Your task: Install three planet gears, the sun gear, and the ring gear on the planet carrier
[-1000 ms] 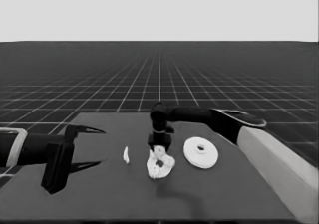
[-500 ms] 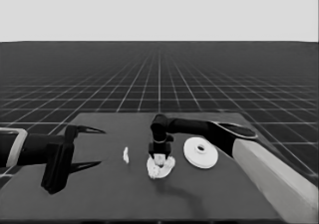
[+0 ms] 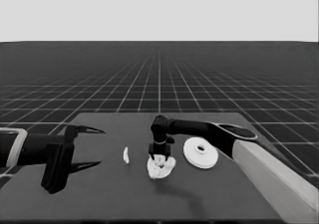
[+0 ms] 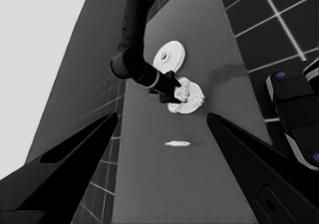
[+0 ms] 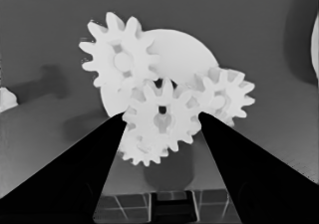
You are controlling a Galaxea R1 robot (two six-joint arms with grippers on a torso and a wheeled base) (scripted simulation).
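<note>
Four gears (image 5: 149, 104) on smaller round part (image 5: 187, 52), middle gear (image 5: 160, 117) pinched in right hand (image 5: 160, 122) (left hand (image 3: 89, 147) wide, idle over surface (image 3: 109, 194)).

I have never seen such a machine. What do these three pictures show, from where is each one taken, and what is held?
This is a simulated robot with two arms at a dark table. The wide picture looks down from its head; the other two come from cameras on its wrists. The right hand is at the table's middle, its fingers closed on a small gear over the smaller round part, where other gears sit. Beside it lie the larger round part and a thin white piece. The left hand hangs open over the table's left end.
</note>
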